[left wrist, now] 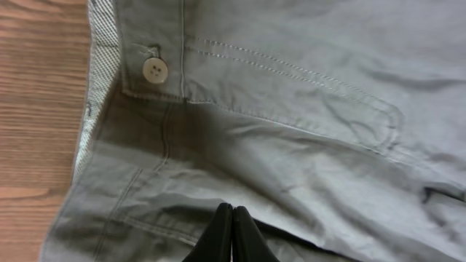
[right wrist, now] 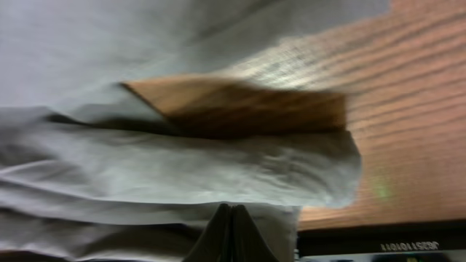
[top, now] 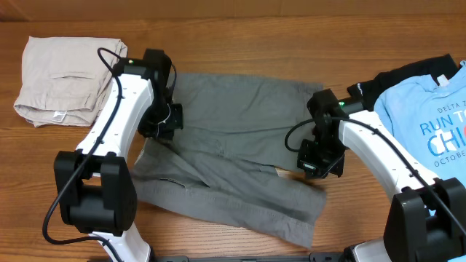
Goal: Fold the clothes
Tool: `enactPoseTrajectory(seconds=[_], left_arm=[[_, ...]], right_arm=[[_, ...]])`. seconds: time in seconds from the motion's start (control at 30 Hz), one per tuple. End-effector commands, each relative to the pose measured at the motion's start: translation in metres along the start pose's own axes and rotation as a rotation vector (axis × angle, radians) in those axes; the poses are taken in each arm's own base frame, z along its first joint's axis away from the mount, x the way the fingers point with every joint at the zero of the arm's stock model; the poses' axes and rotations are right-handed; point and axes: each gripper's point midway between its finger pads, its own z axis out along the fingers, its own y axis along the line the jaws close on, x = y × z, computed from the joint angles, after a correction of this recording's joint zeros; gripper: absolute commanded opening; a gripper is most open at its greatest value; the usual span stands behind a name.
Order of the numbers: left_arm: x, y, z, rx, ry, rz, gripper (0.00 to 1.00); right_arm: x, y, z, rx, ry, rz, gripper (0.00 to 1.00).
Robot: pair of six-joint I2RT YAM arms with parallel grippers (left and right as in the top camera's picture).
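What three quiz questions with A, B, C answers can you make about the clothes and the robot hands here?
1. Where are the beige shorts?
A) beside the left arm
B) in a basket
C) on the floor

2. What colour is the T-shirt?
A) red
B) light blue
C) green

3. How are the fingers of the left gripper?
A) wide open
B) holding a sock
C) pressed shut

Answers:
1 A: they lie folded next to the left arm.
2 B: its cloth is light blue.
3 C: the black fingers touch each other, right at the grey shorts.
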Motion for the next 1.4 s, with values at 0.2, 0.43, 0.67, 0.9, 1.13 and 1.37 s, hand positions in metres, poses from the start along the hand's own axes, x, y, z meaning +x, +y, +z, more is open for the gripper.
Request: enactPoseTrajectory(seconds=[0.2, 0.43, 0.67, 0.9, 1.13, 1.37], left_arm=[[0.006, 0.005, 0.022, -0.014, 0.008, -0.015, 0.04], [0.001, 0.007, 0.040, -0.010, -0.020, -0.014, 0.04], [-0.005, 0.007, 0.063, -0.006, -0.037, -0.017, 0.04], [-0.007, 0.014, 0.078, -0.047, -0.012, -0.037, 0.04], [-0.021, 0.012, 0.103, -0.046, -0.015, -0.037, 0.04], [-0.066, 0.002, 0.098, 0.000, -0.201, -0.008, 0.04]], right_arm=[[0.028, -0.019, 0.061, -0.008, 0.121, 0.027, 0.04], [0.016, -0.015, 0.069, -0.040, 0.070, 0.042, 0.04], [0.002, -0.010, 0.070, -0.053, 0.012, 0.051, 0.04], [0.000, -0.017, 0.085, -0.027, 0.017, 0.074, 0.04], [-0.033, -0.005, 0.106, -0.069, -0.042, 0.073, 0.04], [-0.097, -0.005, 0.089, -0.144, -0.270, 0.134, 0.04]])
